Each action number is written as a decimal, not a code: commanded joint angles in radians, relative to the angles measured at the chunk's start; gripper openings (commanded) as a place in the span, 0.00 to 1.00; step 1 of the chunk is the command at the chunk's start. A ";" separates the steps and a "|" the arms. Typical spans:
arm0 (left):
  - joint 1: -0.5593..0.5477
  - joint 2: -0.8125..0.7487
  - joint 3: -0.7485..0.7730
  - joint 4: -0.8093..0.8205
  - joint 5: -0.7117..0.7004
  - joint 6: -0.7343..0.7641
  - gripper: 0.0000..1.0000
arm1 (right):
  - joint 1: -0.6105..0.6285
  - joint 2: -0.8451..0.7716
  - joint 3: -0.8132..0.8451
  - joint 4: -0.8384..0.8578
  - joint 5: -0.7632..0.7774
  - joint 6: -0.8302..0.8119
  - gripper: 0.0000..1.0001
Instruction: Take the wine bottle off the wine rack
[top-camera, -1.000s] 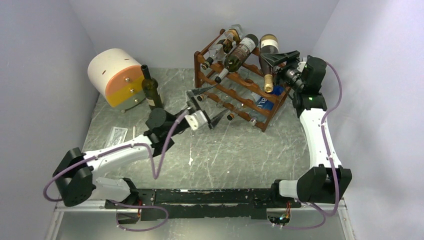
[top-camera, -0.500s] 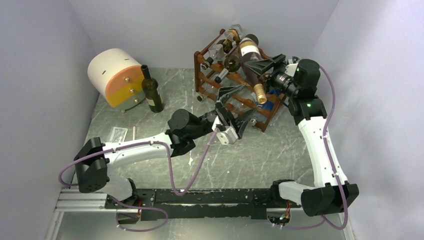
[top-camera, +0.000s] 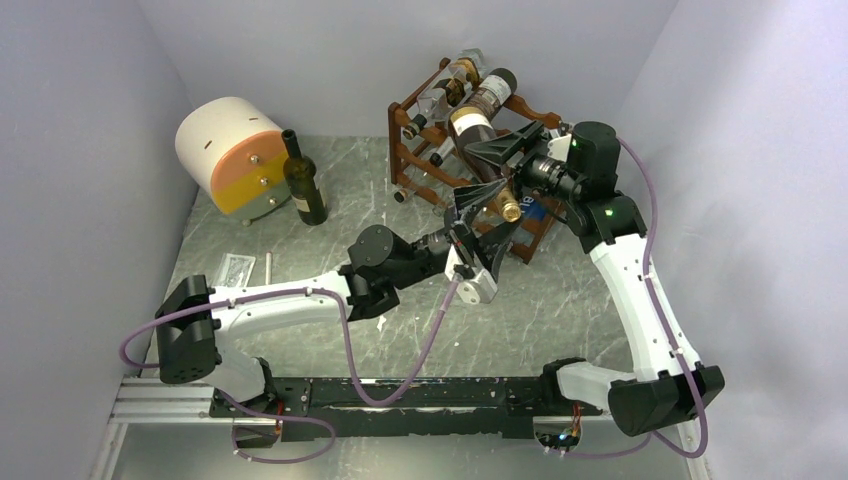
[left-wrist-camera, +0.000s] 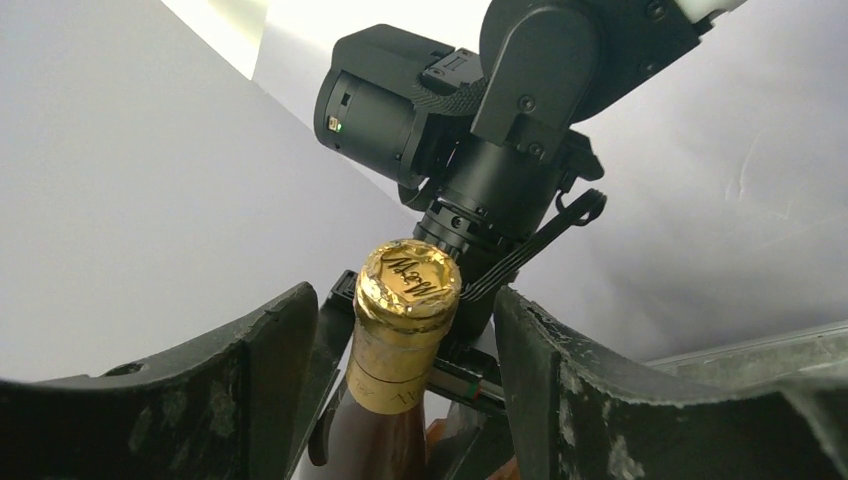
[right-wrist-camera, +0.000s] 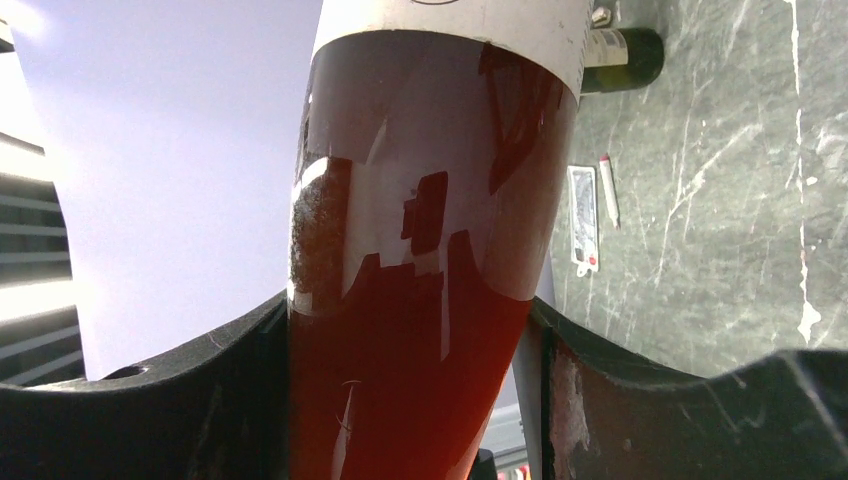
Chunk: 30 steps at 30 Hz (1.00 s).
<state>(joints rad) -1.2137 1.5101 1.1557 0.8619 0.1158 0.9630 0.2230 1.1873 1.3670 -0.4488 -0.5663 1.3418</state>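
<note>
The wine rack (top-camera: 400, 125) is reddish-brown wood and stands at the back of the table. My right gripper (top-camera: 497, 158) is shut on the wine bottle (top-camera: 470, 124), which has a white label and a gold foil cap, and holds it tilted in the air in front of the rack. In the right wrist view the bottle's red-brown body (right-wrist-camera: 415, 300) fills the gap between the fingers of that gripper (right-wrist-camera: 410, 385). My left gripper (top-camera: 488, 216) is open with its fingers on either side of the gold cap (left-wrist-camera: 408, 285), with gaps on both sides.
Several other bottles (top-camera: 490, 90) lie on the rack. A dark green bottle (top-camera: 303, 185) stands beside a white and orange drum-shaped box (top-camera: 230, 150) at the back left. A small card (top-camera: 235, 268) and a thin stick (top-camera: 268, 264) lie on the grey marbled tabletop.
My right gripper has carried the bottle left and forward, away from the rack. My left arm has swung right and up, bringing its open fingers around the bottle's cap.
</note>
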 joint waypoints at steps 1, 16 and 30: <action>-0.006 0.003 0.055 -0.027 -0.073 0.041 0.69 | 0.020 -0.095 0.122 0.266 -0.030 -0.024 0.00; -0.025 -0.021 0.076 -0.086 -0.173 0.048 0.12 | 0.104 -0.077 0.123 0.209 -0.047 -0.044 0.00; -0.061 -0.200 -0.135 -0.028 -0.474 -0.104 0.07 | 0.265 0.114 0.118 0.102 -0.072 -0.090 0.47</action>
<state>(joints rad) -1.2701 1.3827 1.0634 0.7361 -0.2188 0.9649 0.4393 1.2881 1.3849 -0.5636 -0.5522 1.3495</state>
